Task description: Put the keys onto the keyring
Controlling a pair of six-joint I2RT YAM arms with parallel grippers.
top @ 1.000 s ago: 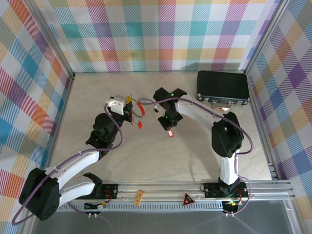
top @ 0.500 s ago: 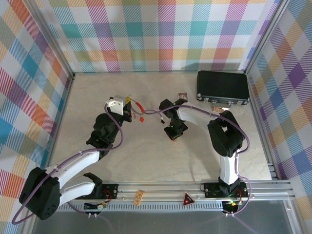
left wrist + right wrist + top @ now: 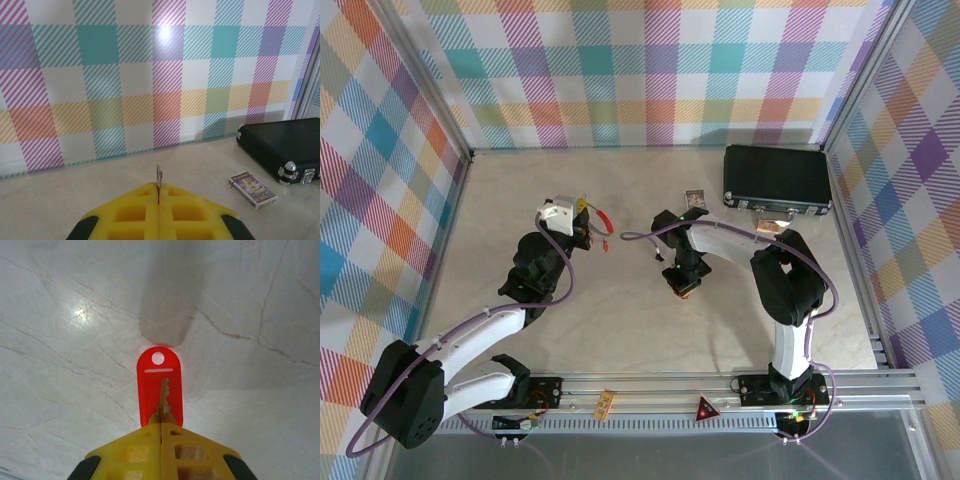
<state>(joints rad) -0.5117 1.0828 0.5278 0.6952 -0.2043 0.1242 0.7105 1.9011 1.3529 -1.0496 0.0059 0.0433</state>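
Top view, left end effector point(image 3: 588, 226): closed on the thin grey-white wire keyring point(image 3: 604, 222) with red sections, which juts just past its tips.
Top view, right end effector point(image 3: 682, 286): tips down, near the pale marble counter point(image 3: 520, 200), well apart from the ring.
Left wrist, grip: yellow pads point(image 3: 135, 210) pinch only a sliver of wire.
Left wrist, risk: the ring may swivel or slip when pushed.
Right wrist, grip: shut on a small brass key point(image 3: 163, 397) carrying a red oblong plastic key tag point(image 3: 160, 380) ahead of the tips.
Right wrist, risk: the shallow hold could let the tag twist, so its hole misses the ring.
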